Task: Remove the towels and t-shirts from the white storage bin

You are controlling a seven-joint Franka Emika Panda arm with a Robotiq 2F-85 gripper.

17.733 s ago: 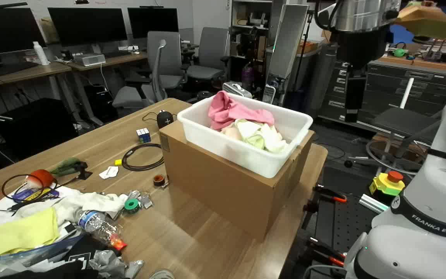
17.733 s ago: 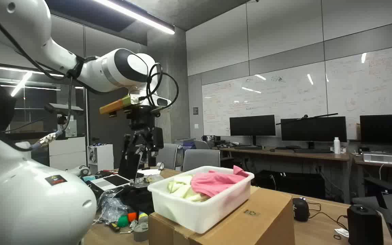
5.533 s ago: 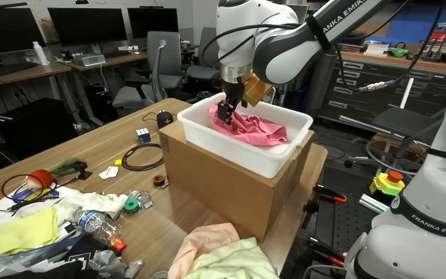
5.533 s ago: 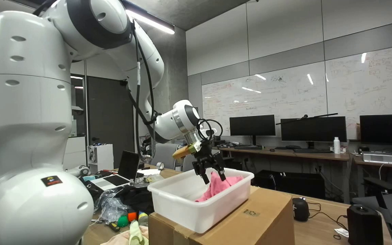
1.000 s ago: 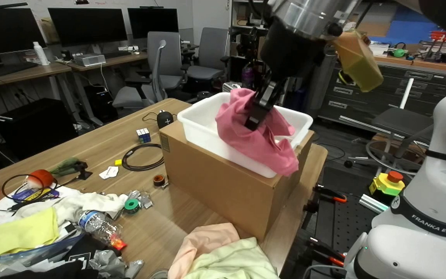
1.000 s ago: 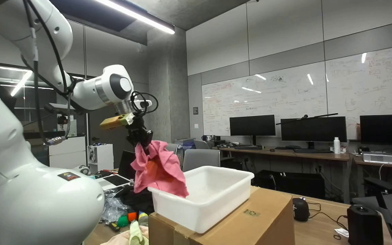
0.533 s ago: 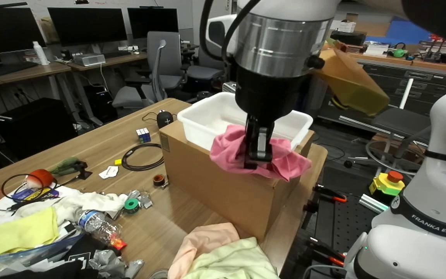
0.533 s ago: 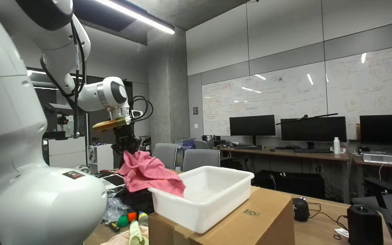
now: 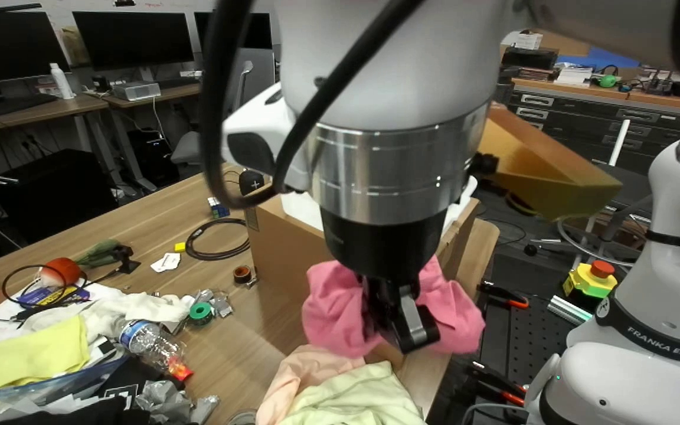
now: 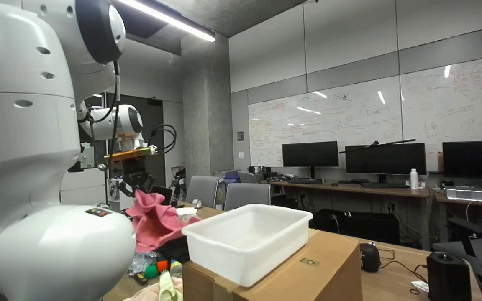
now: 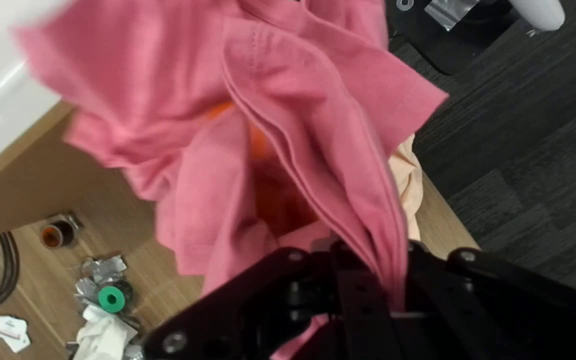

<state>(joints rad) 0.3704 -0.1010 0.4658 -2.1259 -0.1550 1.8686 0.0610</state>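
Note:
The pink cloth (image 9: 340, 313) hangs from my gripper (image 9: 402, 330), which is shut on it. In the wrist view a fold of this pink cloth (image 11: 313, 115) runs in between the fingers, with something orange showing inside. The white storage bin (image 10: 249, 257) stands tilted nowhere, flat on a cardboard box, its inside bare in an exterior view; the arm covers most of it elsewhere. Below the gripper, a peach cloth (image 9: 310, 369) and a pale yellow-green cloth (image 9: 358, 398) lie heaped on the table. The pink cloth hangs just outside the bin's end.
The cardboard box (image 9: 281, 242) under the bin rises beside the gripper. Clutter with a plastic bottle (image 9: 151, 348), a yellow cloth (image 9: 27, 354) and a green tape roll (image 9: 200, 313) covers the table's near left. The table's edge (image 9: 440, 378) runs close by, with dark floor beyond.
My gripper has carried the pink cloth off the bin's rim, outward and down past the box. Earlier, the peach and yellow-green pieces went from the bin to the table.

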